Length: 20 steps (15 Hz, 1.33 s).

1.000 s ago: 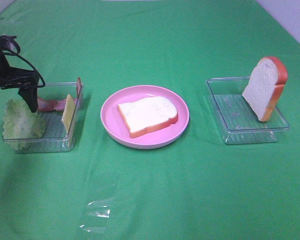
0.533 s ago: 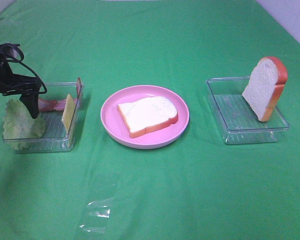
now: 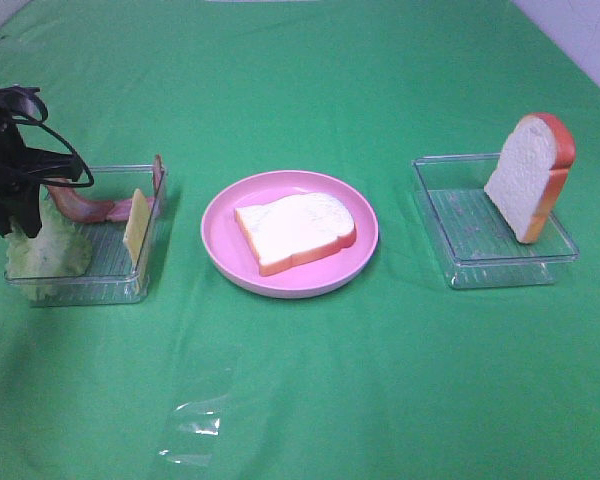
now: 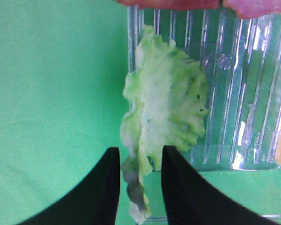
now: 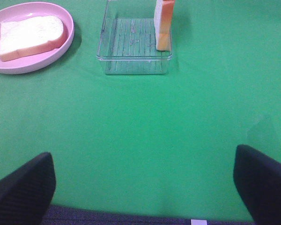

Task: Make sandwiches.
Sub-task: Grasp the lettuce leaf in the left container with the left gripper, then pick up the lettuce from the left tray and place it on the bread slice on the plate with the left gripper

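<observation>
Left jaws snug on lettuce (image 4: 164, 108) edge at tray (image 4: 129, 56) rim (right jaws wide, empty)

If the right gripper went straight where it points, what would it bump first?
Probably the bare green cloth, short of the tray holding the bread; depth is hard to judge.

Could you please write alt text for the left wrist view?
Black jaws of the left gripper grip the edge of a green lettuce leaf lying partly in a clear ribbed tray on green cloth; bacon shows beyond.
</observation>
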Motion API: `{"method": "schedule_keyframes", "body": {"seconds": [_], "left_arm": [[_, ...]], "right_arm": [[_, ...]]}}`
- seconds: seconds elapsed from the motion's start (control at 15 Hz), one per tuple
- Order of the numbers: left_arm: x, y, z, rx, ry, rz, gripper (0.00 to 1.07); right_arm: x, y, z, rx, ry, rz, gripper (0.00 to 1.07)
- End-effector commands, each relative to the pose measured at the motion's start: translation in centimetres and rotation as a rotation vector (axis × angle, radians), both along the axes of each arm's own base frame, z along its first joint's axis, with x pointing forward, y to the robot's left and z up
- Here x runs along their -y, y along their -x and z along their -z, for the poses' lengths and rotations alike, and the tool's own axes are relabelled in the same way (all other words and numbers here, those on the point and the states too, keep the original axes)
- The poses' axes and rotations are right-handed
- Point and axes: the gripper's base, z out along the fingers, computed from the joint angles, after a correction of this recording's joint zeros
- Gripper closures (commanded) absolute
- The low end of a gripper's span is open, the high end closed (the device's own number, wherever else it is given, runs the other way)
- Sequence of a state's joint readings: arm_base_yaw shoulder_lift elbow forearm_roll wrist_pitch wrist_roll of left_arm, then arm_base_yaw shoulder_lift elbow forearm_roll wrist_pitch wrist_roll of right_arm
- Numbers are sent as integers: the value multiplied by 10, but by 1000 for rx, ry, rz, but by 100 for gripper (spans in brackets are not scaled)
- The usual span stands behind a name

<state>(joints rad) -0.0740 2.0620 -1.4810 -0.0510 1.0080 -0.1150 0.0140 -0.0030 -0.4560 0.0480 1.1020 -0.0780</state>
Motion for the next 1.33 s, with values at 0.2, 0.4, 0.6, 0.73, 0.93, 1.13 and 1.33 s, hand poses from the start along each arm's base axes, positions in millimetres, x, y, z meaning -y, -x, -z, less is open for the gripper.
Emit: {"method": "schedule_keyframes", "body": {"seconds": [0.2, 0.4, 0.6, 0.73, 0.93, 1.13, 1.33], "left_arm": [[2, -2, 1, 17, -2, 4, 107], [3, -2, 1, 14, 12, -6, 107], [6, -3, -6, 27, 42, -22, 107], [9, -6, -15, 7, 82, -66, 107], [13, -10, -34, -10, 113, -68, 107], [15, -13, -60, 5, 137, -60, 107], [23, -20, -113, 132, 207, -44, 107]], "right_arm": [[0, 4, 1, 33, 0, -3, 8], [0, 4, 1, 33, 0, -3, 8], [0, 4, 1, 33, 0, -3, 8], [0, 4, 1, 33, 0, -3, 9], [0, 4, 1, 33, 0, -3, 9], [0, 4, 1, 33, 0, -3, 9], [0, 4, 1, 33, -1, -2, 9]]}}
